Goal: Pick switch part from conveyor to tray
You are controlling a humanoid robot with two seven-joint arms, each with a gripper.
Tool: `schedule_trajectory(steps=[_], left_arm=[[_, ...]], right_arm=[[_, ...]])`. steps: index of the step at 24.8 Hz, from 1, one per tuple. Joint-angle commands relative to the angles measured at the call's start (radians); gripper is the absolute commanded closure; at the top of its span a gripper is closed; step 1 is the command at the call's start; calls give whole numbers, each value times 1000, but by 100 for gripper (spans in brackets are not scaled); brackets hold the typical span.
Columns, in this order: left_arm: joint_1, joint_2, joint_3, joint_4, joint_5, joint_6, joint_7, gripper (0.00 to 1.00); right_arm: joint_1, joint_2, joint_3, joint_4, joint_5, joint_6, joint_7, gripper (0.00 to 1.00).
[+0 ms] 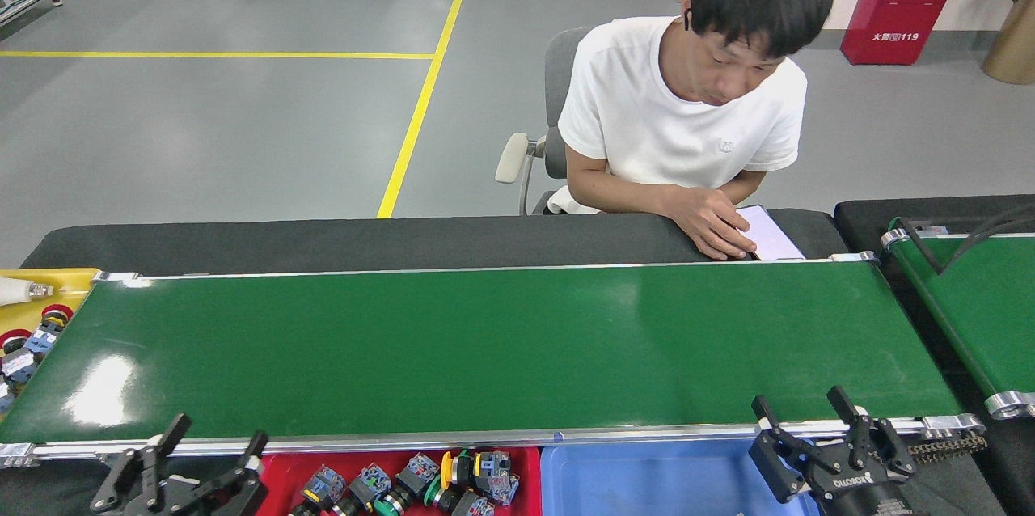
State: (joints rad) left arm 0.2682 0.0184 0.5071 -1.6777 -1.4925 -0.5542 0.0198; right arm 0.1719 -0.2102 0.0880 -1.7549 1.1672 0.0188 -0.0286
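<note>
The conveyor [485,346] is a wide glossy green belt running across the middle of the head view, and its surface is bare. Below its near rail lies the red tray [529,492], holding several switch parts [420,484] with coloured caps. My left gripper [217,439] stands open at the bottom left, over the near rail and just left of the tray. At the bottom right my right gripper [799,404] is open too, its fingers reaching over the belt's near edge with nothing between them.
A person in a white shirt sits behind the conveyor with a hand [711,229] on a phone at its far rail. A yellow tray [73,281] with a bulb and red-capped switches sits far left. A blue tray [647,484] adjoins the red one. A narrower green belt [970,306] runs at right.
</note>
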Motion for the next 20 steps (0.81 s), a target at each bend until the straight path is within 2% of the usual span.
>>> schedule_trajectory(steps=[1, 6, 11, 14, 20], left_arm=[[13, 3, 13, 0, 8, 66, -4, 0], [13, 9, 24, 26, 61, 79, -8, 0], [25, 14, 77, 38, 95, 65, -4, 0], [36, 14, 70, 35, 126, 56, -1, 0], [72, -32, 18, -48, 129, 57, 2, 0]], right_arm=[[-8, 0, 12, -14, -3, 37, -50, 1], [9, -8, 7, -2, -3, -20, -80, 1], [9, 15, 9, -5, -3, -22, -82, 1], [8, 20, 9, -6, -3, -26, -63, 0], [0, 12, 6, -11, -1, -28, -34, 0]])
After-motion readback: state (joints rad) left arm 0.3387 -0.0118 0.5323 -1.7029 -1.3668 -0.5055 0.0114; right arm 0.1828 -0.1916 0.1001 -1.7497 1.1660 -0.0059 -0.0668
